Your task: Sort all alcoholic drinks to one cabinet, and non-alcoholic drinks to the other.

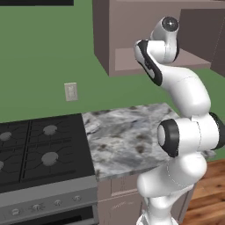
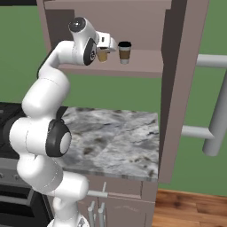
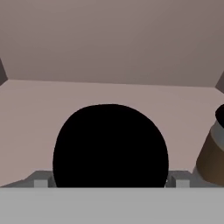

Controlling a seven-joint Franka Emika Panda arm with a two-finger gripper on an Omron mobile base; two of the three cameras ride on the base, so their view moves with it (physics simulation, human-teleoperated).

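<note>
In the open wall cabinet (image 2: 142,66) a small tan cup with a black top (image 2: 103,55) stands on the shelf. My gripper (image 2: 105,46) hovers right over it. In the hand view the cup's black lid (image 3: 110,146) lies between the two fingertips (image 3: 42,180) of my gripper (image 3: 109,181), which stand wide at its sides, open. A white cup with a brown sleeve and a black top (image 2: 124,52) stands upright just to the right on the same shelf, and its side (image 3: 212,153) is at the right edge of the hand view. The alcoholic drinks and the other cabinet are out of view.
The cabinet door (image 2: 181,88) hangs open on the right, its thick grey bar handle (image 2: 217,119) sticking out. Below is a marble counter (image 1: 127,136), with a black stove (image 1: 39,149) to its left. The arm (image 1: 176,88) rises in front of the shelf (image 1: 127,63).
</note>
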